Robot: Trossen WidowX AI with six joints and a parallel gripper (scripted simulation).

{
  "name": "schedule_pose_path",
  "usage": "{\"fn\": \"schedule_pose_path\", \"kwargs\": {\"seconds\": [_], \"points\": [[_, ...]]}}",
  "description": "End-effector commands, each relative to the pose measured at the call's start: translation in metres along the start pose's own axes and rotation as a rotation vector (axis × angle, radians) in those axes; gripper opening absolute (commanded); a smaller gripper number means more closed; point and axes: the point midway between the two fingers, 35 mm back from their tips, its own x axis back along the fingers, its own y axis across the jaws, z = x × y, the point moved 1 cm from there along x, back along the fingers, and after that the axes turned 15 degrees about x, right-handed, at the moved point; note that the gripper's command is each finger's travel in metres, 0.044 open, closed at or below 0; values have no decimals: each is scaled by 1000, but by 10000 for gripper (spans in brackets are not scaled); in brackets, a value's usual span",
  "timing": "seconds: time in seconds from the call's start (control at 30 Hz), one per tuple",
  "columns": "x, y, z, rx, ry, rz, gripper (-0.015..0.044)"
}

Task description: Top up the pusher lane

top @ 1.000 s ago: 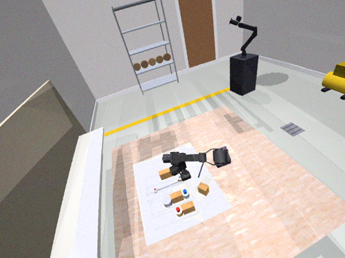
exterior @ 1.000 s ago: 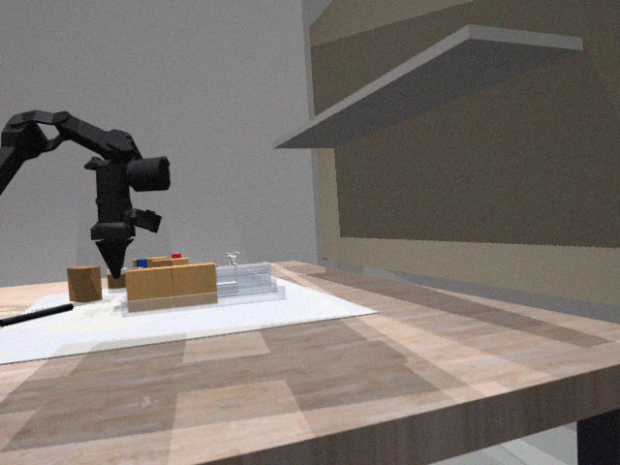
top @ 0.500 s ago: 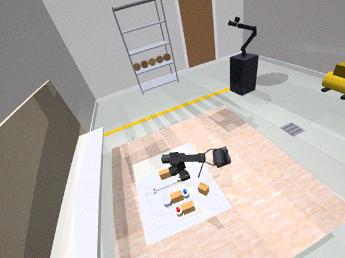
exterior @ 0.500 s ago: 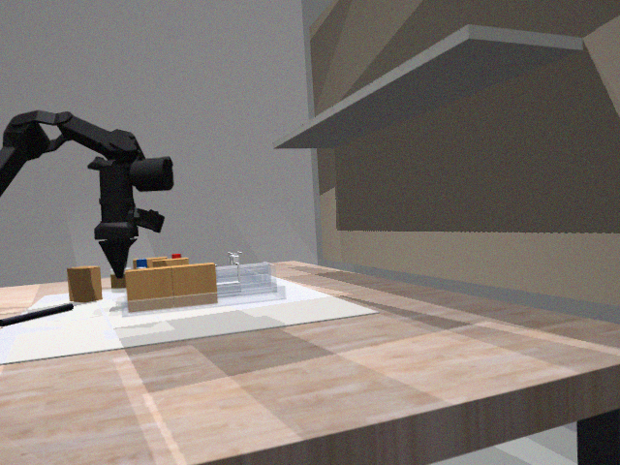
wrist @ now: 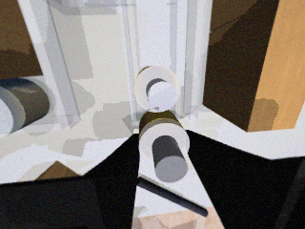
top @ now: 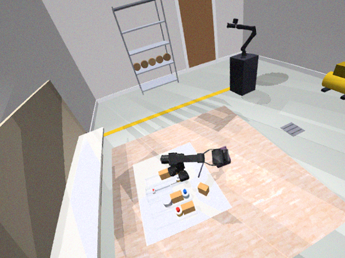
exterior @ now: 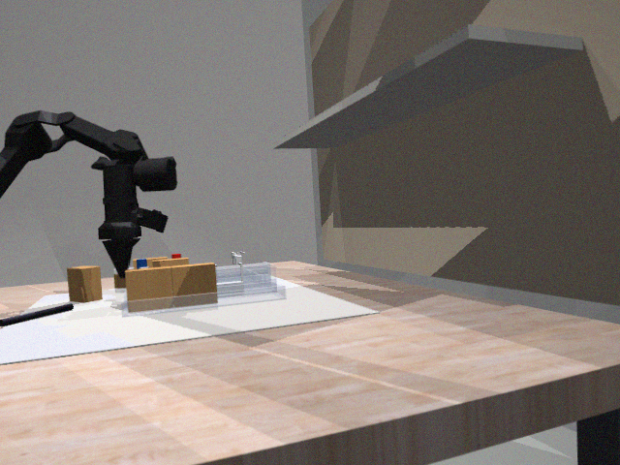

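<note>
My gripper (exterior: 122,274) (wrist: 161,136) is shut on a jar (wrist: 171,168) with a dark grey cap, white shoulder and olive-brown body. It holds the jar upright at the front end of the clear sprung lane (wrist: 153,29). The lane jar (wrist: 162,96), with a white shoulder and a pale cap top, stands just behind the held jar in the wrist view. The two overlap there; contact cannot be told. The held jar's base, the front stop and the pusher plate are not clearly visible. In the top view the arm hides the fingers.
A cardboard-brown block (top: 203,188) (exterior: 83,283) stands in front of the lanes. Brown boxes (exterior: 150,290) (wrist: 276,72) stand beside the lane. A blue-capped jar (top: 185,193) and a red-capped jar (top: 179,211) stand in neighbouring lanes. A black rod (exterior: 37,314) (wrist: 172,197) lies near the front.
</note>
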Motion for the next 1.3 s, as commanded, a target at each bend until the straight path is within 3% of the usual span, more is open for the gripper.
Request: {"fn": "schedule_pose_path", "kwargs": {"seconds": [0.0, 1.27], "points": [[3, -1, -8, 13, -22, 6, 0], [6, -4, -23, 14, -22, 6, 0]]}}
